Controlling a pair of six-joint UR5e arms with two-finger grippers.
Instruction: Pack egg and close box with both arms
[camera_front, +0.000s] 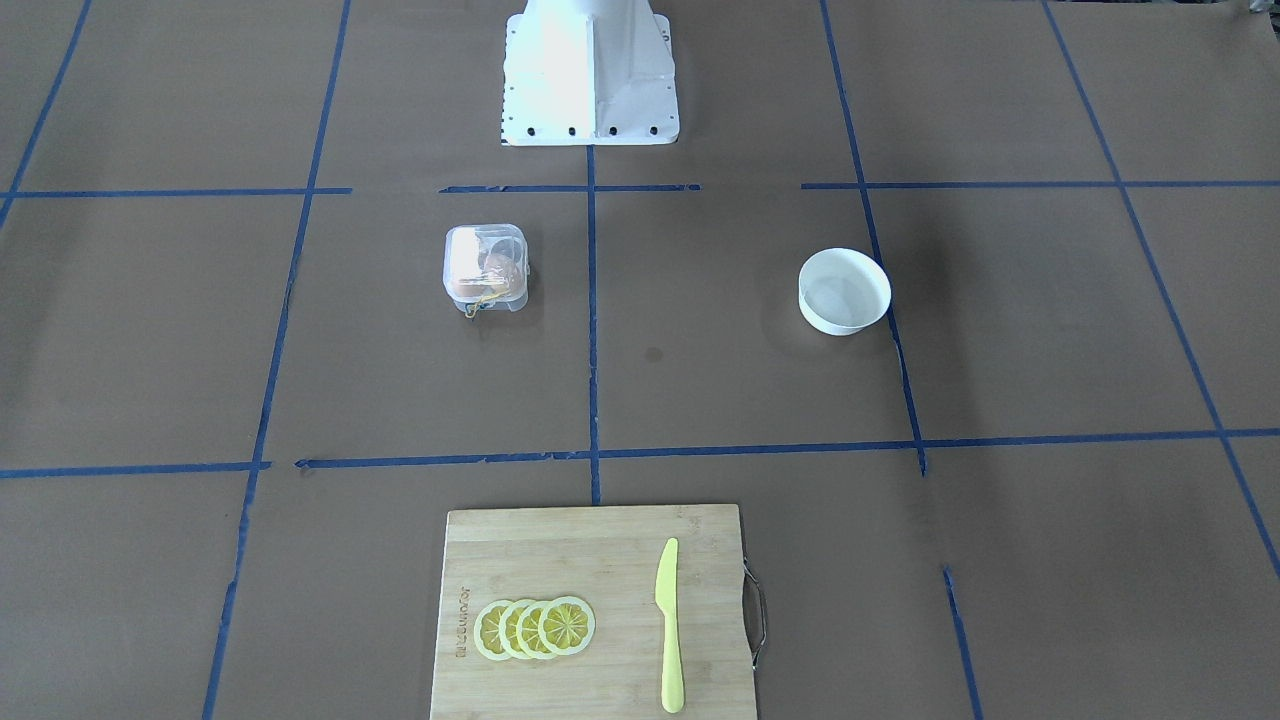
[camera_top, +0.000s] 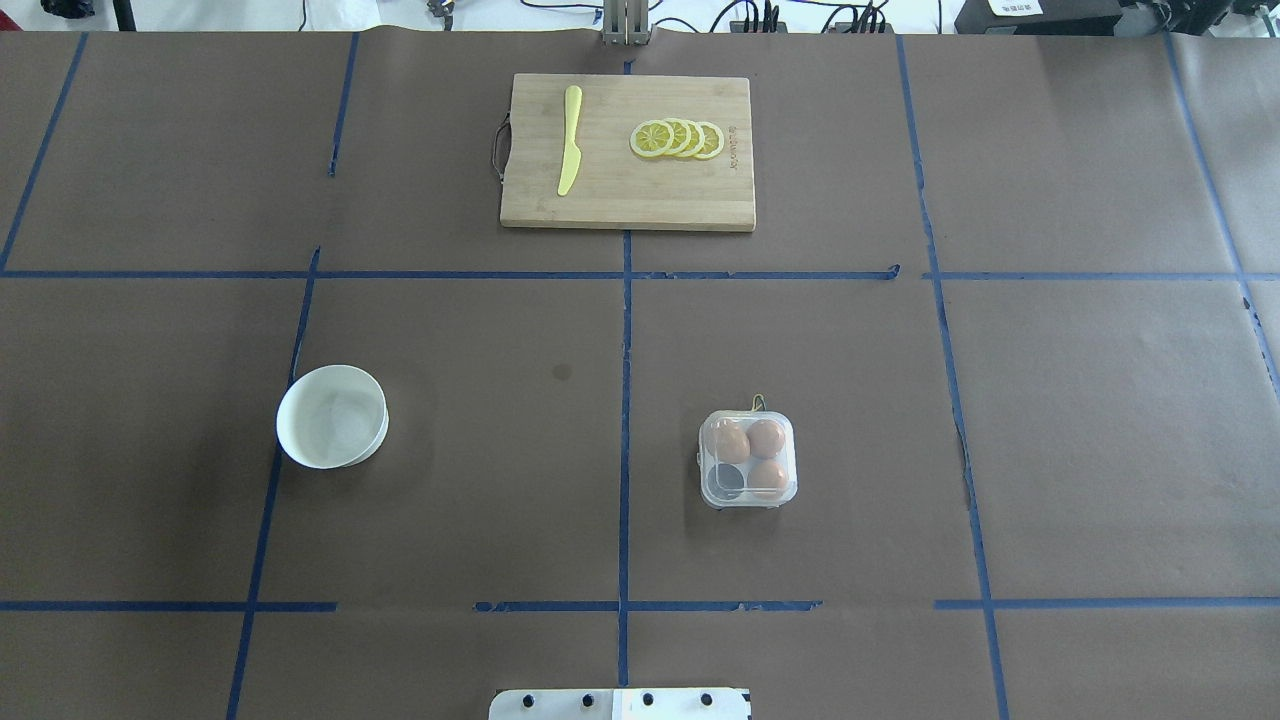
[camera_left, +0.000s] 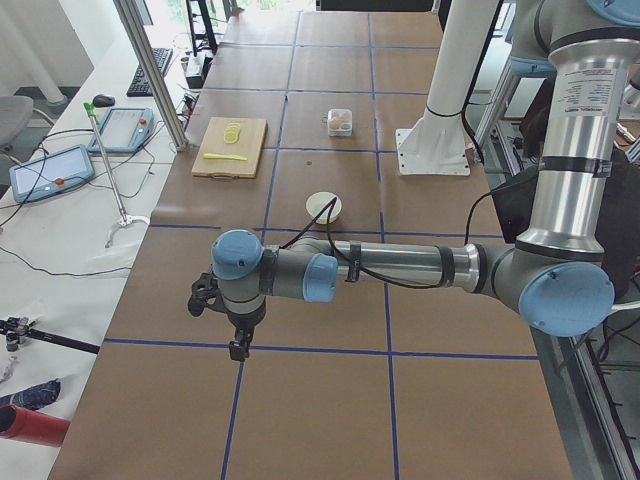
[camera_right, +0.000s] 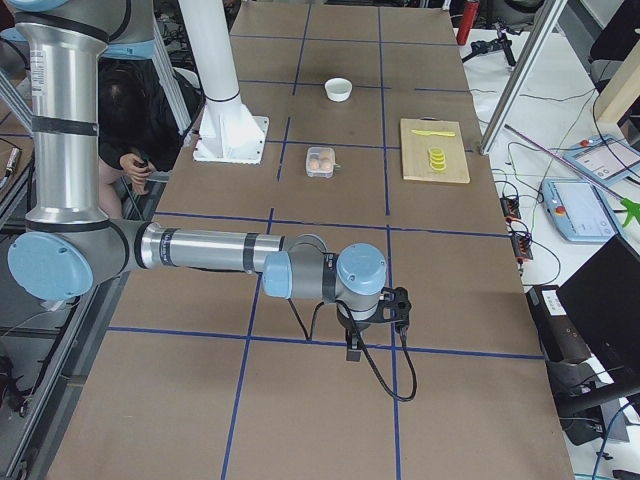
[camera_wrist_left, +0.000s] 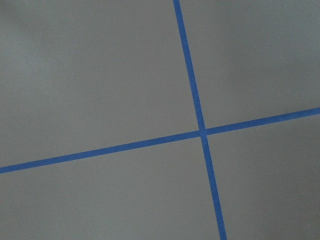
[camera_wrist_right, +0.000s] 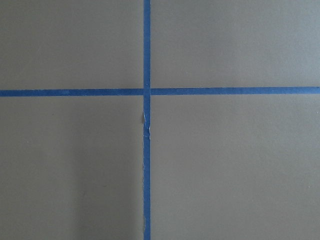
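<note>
The clear box (camera_top: 748, 458) stands right of the table's middle, its lid down as far as I can tell. It holds three orange-brown eggs (camera_top: 766, 437); the near-left cup is empty. The box also shows in the front view (camera_front: 485, 268). Neither arm is in the overhead or front view. The left arm shows only in the exterior left view, stretched low over the table's left end, its gripper (camera_left: 240, 345) pointing down. The right gripper (camera_right: 354, 348) hangs likewise over the right end. I cannot tell whether either is open or shut. Both wrist views show only brown paper and blue tape.
A white bowl (camera_top: 332, 416) sits left of the middle and looks empty. A wooden cutting board (camera_top: 628, 190) lies at the far edge with a yellow knife (camera_top: 569, 140) and lemon slices (camera_top: 678, 139). The white pedestal base (camera_front: 590, 75) stands at the robot's side.
</note>
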